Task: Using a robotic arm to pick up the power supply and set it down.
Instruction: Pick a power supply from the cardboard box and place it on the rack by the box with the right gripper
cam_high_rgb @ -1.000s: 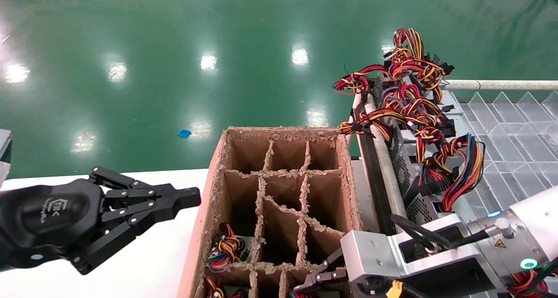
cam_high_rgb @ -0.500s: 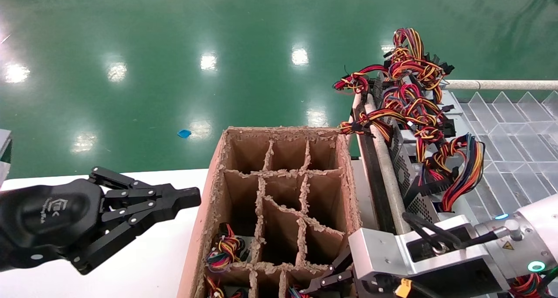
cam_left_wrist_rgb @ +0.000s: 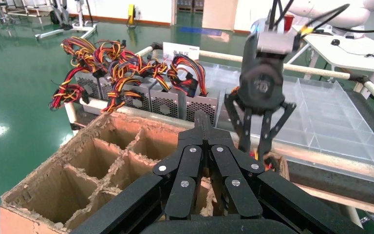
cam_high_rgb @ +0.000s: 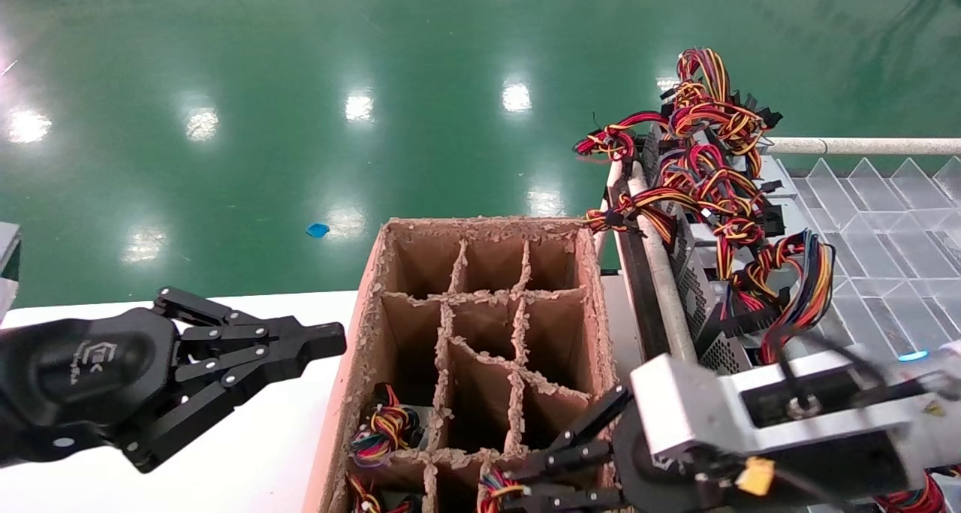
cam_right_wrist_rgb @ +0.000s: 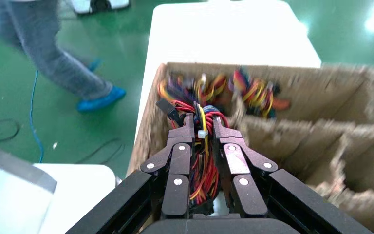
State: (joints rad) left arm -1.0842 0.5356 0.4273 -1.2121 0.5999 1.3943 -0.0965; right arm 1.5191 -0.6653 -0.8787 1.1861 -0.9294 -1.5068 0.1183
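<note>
My right gripper [cam_right_wrist_rgb: 202, 122] is shut on the red, yellow and black wire bundle [cam_right_wrist_rgb: 200, 161] of a power supply. It hangs over the near-right compartment of the brown cardboard divider box [cam_high_rgb: 375, 303]. The supply's grey metal body is hidden below the fingers. In the head view that gripper [cam_high_rgb: 525, 483] sits at the bottom edge, with a bit of the wire bundle [cam_high_rgb: 494, 487] showing beside it. My left gripper [cam_high_rgb: 330, 339] is shut on nothing and hovers over the white table [cam_high_rgb: 248, 453], left of the box. Its joined fingertips [cam_left_wrist_rgb: 203, 122] point at the box.
Other power supplies [cam_high_rgb: 706, 273] with tangled wires [cam_high_rgb: 706, 152] stand in a row on the rack right of the box. More wires [cam_high_rgb: 387, 426] lie in near-left compartments. A clear plastic tray [cam_high_rgb: 886, 227] lies at the far right. A person's legs [cam_right_wrist_rgb: 39, 58] show left of the box in the right wrist view.
My right arm has swung and risen at the box's near end, and its wire bundle now shows above the compartment. The left arm has not moved.
</note>
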